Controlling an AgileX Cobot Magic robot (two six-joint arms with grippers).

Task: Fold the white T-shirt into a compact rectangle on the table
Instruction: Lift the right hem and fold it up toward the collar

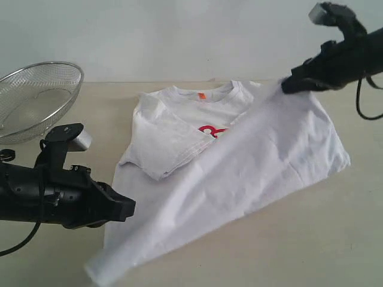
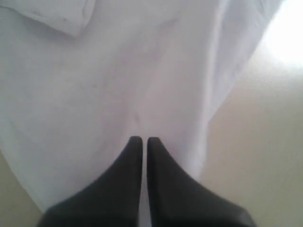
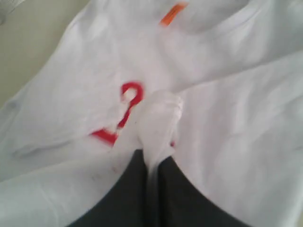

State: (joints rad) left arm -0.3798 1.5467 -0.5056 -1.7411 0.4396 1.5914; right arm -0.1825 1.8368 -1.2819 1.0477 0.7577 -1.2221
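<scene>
The white T-shirt (image 1: 251, 161) lies on the table (image 1: 311, 239) with its neck at the far side, the orange tag (image 1: 201, 95) and part of the red lettering (image 1: 210, 131) showing. Its right side is lifted and stretched in a diagonal band across the chest. My right gripper (image 1: 286, 85) is raised at the back right, shut on a bunch of that cloth (image 3: 158, 118) just past the fingertips (image 3: 137, 161). My left gripper (image 1: 131, 206) is low at the shirt's near left edge; its jaws stand shut (image 2: 142, 138) and empty.
A round wire-mesh basket (image 1: 36, 89) stands at the back left, beyond the left arm. The shirt's left sleeve (image 1: 164, 143) is folded inward over the chest. Bare tabletop shows in front of and to the right of the shirt.
</scene>
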